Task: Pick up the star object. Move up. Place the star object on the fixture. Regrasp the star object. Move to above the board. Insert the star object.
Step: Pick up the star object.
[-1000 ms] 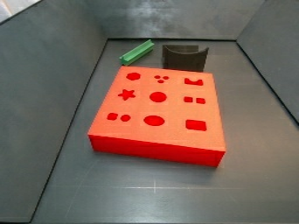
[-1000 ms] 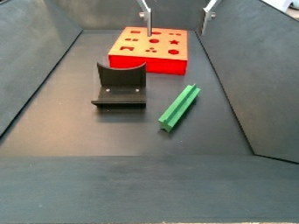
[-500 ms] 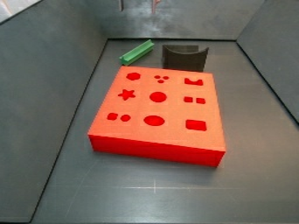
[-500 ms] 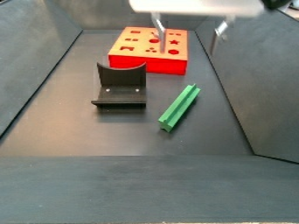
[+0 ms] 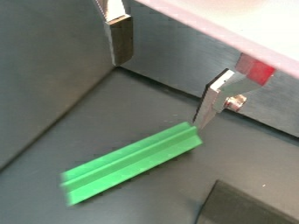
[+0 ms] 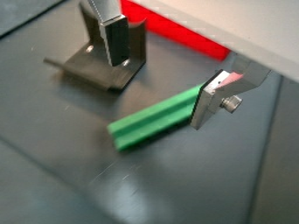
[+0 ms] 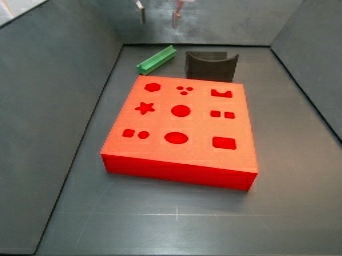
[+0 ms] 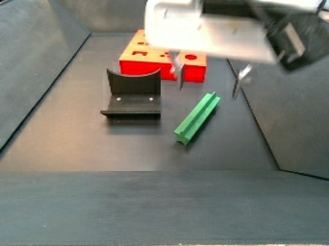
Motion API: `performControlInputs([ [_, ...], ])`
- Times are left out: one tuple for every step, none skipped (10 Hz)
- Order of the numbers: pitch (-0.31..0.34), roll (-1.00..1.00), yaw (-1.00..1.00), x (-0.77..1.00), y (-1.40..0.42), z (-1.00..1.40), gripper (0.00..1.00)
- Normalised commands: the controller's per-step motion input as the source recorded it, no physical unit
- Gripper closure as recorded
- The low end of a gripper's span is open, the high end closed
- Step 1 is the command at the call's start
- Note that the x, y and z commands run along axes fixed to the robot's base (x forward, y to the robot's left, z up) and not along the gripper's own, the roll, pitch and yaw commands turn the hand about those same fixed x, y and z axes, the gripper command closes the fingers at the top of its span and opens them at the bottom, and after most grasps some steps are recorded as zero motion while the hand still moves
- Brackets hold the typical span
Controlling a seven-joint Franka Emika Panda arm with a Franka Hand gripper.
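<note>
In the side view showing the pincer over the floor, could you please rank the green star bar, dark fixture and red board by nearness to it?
Open pincer:
1. Long green star-section bar, just beneath.
2. Dark L-shaped fixture, beside the bar.
3. Flat red board with cut-out holes, at the far end; nearly tied with the fixture.

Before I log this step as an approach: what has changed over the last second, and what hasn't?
The gripper has come down into a side view, toward the star object; earlier only its fingertips showed at the top. Its fingers are open with nothing between them, above the peg. Nothing was grasped or released. The star object, the fixture and the board lie where they were.
</note>
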Motion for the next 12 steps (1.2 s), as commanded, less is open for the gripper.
performControlInputs([
  [0.0, 0.02, -0.24, 0.43, 0.63, -0.89, 0.0],
  [-0.051, 0.08, -0.27, 0.2, 0.3, -0.74, 0.0],
  [-0.029, -0.06, -0.05, -0.03, 0.07, 0.0, 0.0],
  [0.0, 0.0, 0.0, 0.0, 0.06, 0.0, 0.0],
  [-0.059, 0.01, 0.0, 0.14, 0.0, -0.49, 0.0],
  [-0.069, 0.05, 0.0, 0.17, 0.0, -0.65, 0.0],
  [-0.083, 0.03, 0.0, 0.19, 0.0, -0.65, 0.0],
  [-0.101, 0.0, 0.0, 0.26, 0.0, -0.57, 0.0],
  [-0.107, 0.0, -0.03, 0.21, -0.02, -0.41, 0.0],
  [-0.07, 0.0, -0.02, 0.23, -0.1, -0.2, 0.0],
  [-0.009, 0.0, 0.0, 0.0, -0.04, -0.03, 0.0],
  [0.0, 0.0, 0.0, -0.03, 0.0, 0.0, 0.0],
])
